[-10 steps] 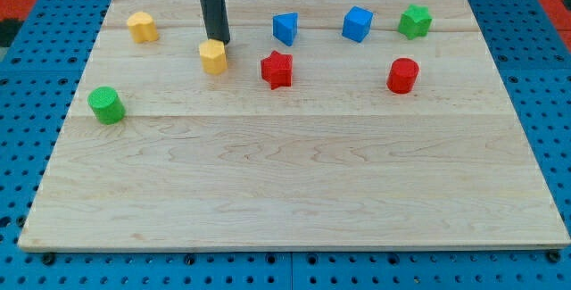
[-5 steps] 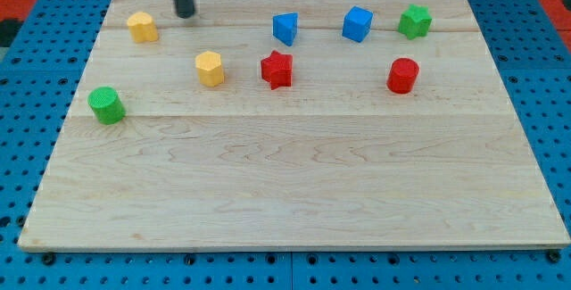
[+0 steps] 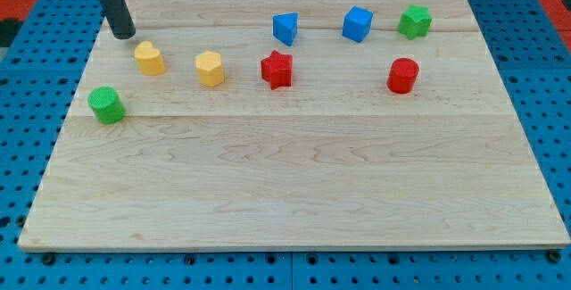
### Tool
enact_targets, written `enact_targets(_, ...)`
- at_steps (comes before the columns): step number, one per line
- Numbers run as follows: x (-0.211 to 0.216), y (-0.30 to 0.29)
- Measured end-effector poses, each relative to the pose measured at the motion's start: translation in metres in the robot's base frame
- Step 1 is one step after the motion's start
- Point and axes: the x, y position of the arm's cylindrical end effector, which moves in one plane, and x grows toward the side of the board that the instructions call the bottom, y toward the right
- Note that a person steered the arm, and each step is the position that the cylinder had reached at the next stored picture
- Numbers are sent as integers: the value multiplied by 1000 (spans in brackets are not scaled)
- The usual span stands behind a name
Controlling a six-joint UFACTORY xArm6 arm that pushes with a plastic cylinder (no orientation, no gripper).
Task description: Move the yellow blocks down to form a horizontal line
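Two yellow blocks lie on the wooden board at the upper left. A rounded yellow block is to the left of a yellow hexagonal block, and the two sit at nearly the same height. My tip is just up and to the left of the rounded yellow block, a small gap away from it. The rod rises out of the view's top.
A green cylinder sits near the left edge. A red star is right of the hexagonal block. A blue block, a blue cube, a green star and a red cylinder are at the upper right.
My tip left the hexagonal block, moved up and left, and now stands at the far left. The rounded yellow block has shifted down and slightly right, level with the hexagonal one.
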Motion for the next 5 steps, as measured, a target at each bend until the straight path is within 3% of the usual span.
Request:
enact_targets(4, 51, 29)
enact_targets(5, 78, -50)
